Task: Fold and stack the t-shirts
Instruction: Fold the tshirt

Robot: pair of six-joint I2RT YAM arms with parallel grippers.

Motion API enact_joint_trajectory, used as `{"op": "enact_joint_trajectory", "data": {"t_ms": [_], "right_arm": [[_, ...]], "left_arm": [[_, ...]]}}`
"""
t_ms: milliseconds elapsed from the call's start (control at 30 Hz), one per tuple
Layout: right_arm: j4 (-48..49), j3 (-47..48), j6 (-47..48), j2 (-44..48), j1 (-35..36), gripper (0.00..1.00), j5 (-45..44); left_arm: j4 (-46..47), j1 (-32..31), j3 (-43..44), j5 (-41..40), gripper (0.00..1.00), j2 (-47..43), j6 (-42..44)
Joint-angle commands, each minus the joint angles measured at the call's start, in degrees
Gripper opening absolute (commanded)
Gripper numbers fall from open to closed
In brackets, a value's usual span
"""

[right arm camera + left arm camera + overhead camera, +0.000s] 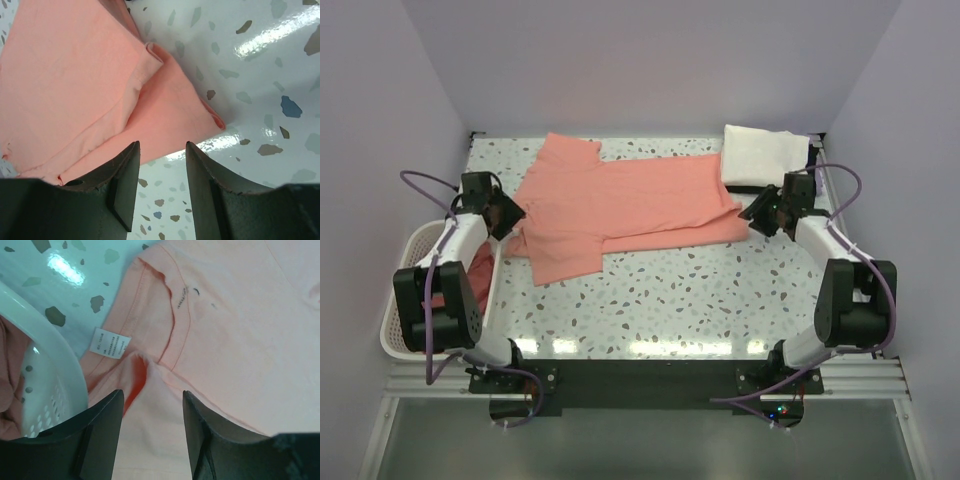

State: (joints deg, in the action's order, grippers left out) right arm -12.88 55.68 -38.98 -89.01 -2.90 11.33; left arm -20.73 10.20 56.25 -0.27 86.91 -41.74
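Hovering over a spread t-shirt (620,205) with both pairs of fingers apart.

Holding the left fingers (100,430) spread just above the shirt's collar end, near the white neck label (109,342) and pinching nothing. Poising the right fingers (125,185) likewise spread over the opposite hem corner, with speckled worktop (670,300) visible through the gap. Looking down on the salmon-pink t-shirt lying flat and sideways across the far half of the worktop – collar toward the left, one sleeve pointing to the back wall, the other toward the near edge. Also taking in a second t-shirt (472,272) bunched inside the white lattice basket (405,250) at the worktop's left edge, and a folded white cloth (760,152) at the far right corner.
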Motion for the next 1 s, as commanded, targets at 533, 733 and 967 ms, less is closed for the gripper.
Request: {"op": "enact_joint_trajectory", "data": {"t_ms": [533, 733, 967], "right_arm": [[9.10, -8.13, -1.01, -3.62, 4.83, 0.48, -6.15], [12.44, -8.57, -3.20, -5.03, 5.18, 0.47, -5.97], [14.29, -8.75, -4.44, -6.87, 5.97, 0.46, -5.45]], "left_arm": [[-1.50, -11.69, -12.83, -14.92, 0.56, -9.31, -11.61], [-3.87, -11.69, -11.78, -20.99, 0.52, -7.11, -14.95], [-5.37, -11.69, -10.11, -27.58, 0.48, -4.92, -19.61]]}}
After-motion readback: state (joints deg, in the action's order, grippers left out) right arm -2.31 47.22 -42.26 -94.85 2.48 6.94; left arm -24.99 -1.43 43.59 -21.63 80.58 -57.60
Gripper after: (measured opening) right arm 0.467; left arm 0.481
